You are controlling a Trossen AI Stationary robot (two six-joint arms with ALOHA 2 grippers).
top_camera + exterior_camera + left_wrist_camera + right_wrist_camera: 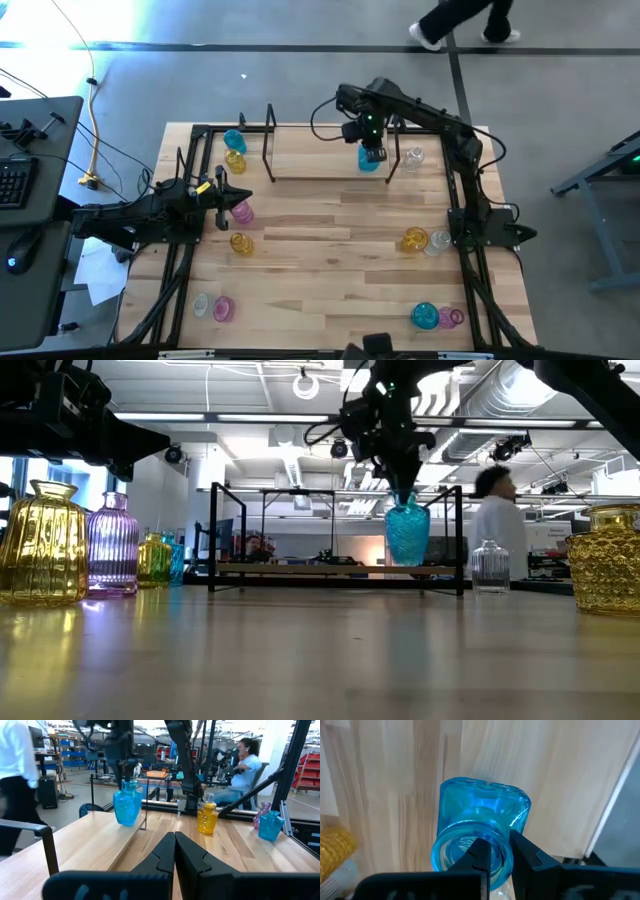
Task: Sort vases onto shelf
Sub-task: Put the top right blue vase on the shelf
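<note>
Cyan glass hangs upright from the right gripper [371, 152] at the far right of the table, the fingers pinched on the rim of the blue vase [407, 532], one finger inside the mouth and one outside, as the right wrist view shows. The vase's long axis runs straight down from the gripper, neck up and round body below. In the low view its base appears to sit just above the wooden board of the shelf [330, 570], though that level angle leaves it unclear whether glass and wood already touch.

The shelf, a light board framed in thin black rods, stands along the far edge of the table, and the vase hangs over its right end, inside the rods. A clear vase [414, 156] stands just to the right of that end, near the held one but apart from it. The coming move looks to be a short straight descent and a release, and it turns on keeping the body vertical and clear of the right-hand post.

The left gripper [222, 192] waits at the left side of the table with its fingers closed on nothing, close to a pink vase [241, 211] and an amber vase [241, 242]. The right arm is plainly the nearer to the shelf's right end. Other vases remain scattered at the table's left, right and near edges.
</note>
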